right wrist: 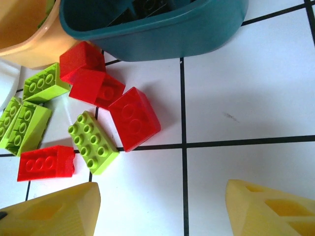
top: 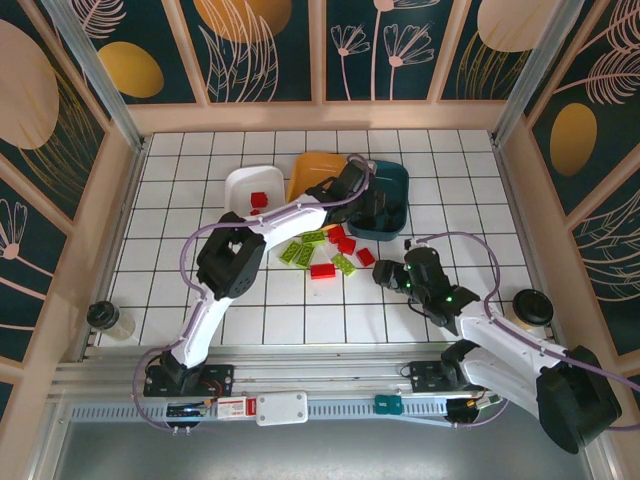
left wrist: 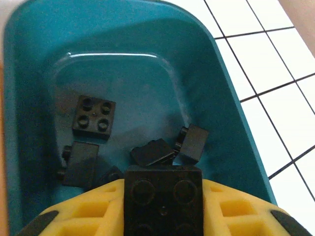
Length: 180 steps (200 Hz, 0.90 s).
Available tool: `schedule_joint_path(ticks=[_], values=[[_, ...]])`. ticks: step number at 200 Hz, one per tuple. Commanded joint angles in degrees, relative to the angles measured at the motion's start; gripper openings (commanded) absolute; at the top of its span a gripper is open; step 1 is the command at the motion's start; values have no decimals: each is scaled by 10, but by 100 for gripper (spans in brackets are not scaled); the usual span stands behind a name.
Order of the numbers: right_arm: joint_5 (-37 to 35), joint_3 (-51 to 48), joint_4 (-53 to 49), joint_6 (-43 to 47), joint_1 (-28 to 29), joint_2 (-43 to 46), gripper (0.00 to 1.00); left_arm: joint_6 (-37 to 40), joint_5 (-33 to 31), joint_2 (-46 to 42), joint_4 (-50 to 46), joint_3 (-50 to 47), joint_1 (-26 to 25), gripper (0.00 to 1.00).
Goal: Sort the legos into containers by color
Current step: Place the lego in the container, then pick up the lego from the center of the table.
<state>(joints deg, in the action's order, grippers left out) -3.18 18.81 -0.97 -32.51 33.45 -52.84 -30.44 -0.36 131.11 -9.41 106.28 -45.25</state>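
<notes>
White tiled table (top: 200, 300) inside a floral-panelled booth; we are placing a black brick (left wrist: 162, 194) in the dark teal tray (left wrist: 29, 73).

Our left gripper (left wrist: 162, 211) hangs over the dark teal tray, its yellow fingers (left wrist: 78, 216) pressed on both sides of the black brick. Several loose black bricks (left wrist: 93, 114) lie on the tray floor beneath it. Our right gripper (right wrist: 162, 206) hovers over bare tile just outside the tray's near wall, fingers wide apart and empty. A red brick (right wrist: 134, 118) lies nearby against a lime green brick (right wrist: 92, 141). We judge this to be the release step: the left fingers need to part so the black brick drops among its fellows. Next, the right gripper must close on the red brick alone, clear of its green neighbour.
</notes>
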Motion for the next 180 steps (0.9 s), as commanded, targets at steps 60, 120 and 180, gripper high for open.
schedule_joint_path(ticks=[60,120,180], values=[[-4,44,55,49,11,-100,72,-8,30,-172,58,-117,-11,92],[-8,140,27,144,7,-254,72,-44,-27,-446,147,-471,-25,99],[6,183,39,171,6,-340,68,-102,-107,-653,146,-713,-25,99]])
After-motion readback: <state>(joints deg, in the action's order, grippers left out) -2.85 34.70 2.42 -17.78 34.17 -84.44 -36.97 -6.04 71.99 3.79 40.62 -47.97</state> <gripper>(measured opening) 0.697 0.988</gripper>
